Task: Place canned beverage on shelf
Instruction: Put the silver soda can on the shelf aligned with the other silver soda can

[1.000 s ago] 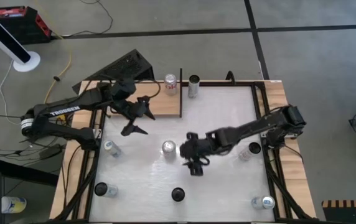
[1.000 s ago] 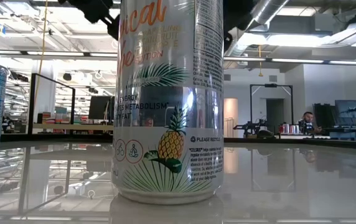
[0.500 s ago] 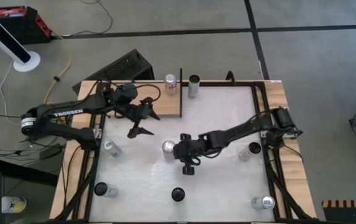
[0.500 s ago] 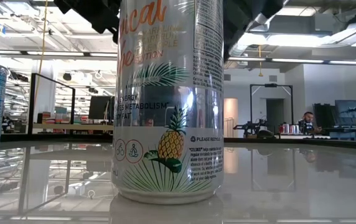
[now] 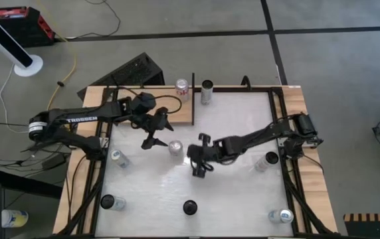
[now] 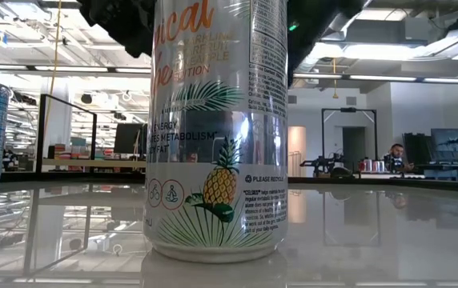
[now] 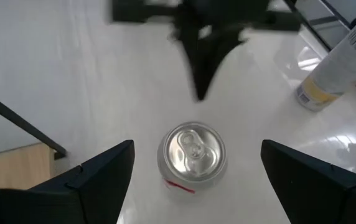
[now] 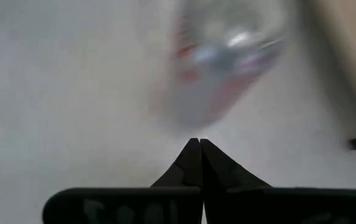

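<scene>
A silver canned beverage (image 5: 175, 147) stands upright on the white table, its top showing in the left wrist view (image 7: 192, 152). My left gripper (image 5: 157, 133) hangs open above it and to its left. The can shows between the open fingers (image 7: 106, 171) without touching them. My right gripper (image 5: 191, 152) is shut and points its tips (image 8: 196, 144) at the can from the right. A short gap shows between them in the left wrist view. The pale wooden shelf (image 5: 143, 118) lies at the far left, with a red-and-white can (image 5: 182, 87) on its far edge.
A slim can (image 5: 206, 91) stands just right of the shelf's black upright (image 5: 193, 99). More cans stand at the left (image 5: 118, 158), near left (image 5: 107, 202), near middle (image 5: 189, 208), right (image 5: 266, 161) and near right (image 5: 283, 216). The pineapple-print can (image 6: 217, 128) fills the low view.
My right gripper has moved toward the table's left edge and a little toward the far edge. The silver can has slid upright toward the far left. My left gripper has come right and nearer, over toward the can.
</scene>
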### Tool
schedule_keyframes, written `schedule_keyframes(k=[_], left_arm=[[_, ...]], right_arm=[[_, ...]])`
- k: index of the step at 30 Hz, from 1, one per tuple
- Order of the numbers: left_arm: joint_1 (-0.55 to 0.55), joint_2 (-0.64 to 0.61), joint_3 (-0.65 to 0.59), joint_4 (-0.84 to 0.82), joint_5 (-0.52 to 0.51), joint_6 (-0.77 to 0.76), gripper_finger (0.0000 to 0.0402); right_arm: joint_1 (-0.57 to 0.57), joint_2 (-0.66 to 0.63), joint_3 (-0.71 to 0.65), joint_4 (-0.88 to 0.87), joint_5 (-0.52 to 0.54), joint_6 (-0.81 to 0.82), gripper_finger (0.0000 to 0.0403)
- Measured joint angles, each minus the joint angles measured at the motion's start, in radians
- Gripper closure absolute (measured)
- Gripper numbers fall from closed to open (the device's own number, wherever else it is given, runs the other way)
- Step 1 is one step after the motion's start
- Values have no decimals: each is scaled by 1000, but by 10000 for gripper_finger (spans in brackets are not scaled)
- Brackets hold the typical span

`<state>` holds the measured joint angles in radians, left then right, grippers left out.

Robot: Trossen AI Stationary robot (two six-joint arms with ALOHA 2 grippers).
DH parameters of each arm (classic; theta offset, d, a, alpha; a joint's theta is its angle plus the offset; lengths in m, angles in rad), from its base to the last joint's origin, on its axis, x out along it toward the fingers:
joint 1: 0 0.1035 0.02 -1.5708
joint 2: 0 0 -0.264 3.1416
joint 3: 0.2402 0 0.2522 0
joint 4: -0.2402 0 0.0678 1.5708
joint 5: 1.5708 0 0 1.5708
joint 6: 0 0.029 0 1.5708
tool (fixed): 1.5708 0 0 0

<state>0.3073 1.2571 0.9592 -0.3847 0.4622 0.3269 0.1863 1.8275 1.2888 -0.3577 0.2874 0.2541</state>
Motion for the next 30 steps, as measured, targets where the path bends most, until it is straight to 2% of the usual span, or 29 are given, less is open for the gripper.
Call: schedule_keyframes(k=[7,18,30], left_arm=[[-9,91,0,14,23,70,68],[-13,201,0,56,135,178,68],[-36,233,1,76,70,251,68]], right_arm=[[70,0,0,-43,87,40,383],[87,0,0,-54,100,68,383],[86,0,0,-53,100,62,382]])
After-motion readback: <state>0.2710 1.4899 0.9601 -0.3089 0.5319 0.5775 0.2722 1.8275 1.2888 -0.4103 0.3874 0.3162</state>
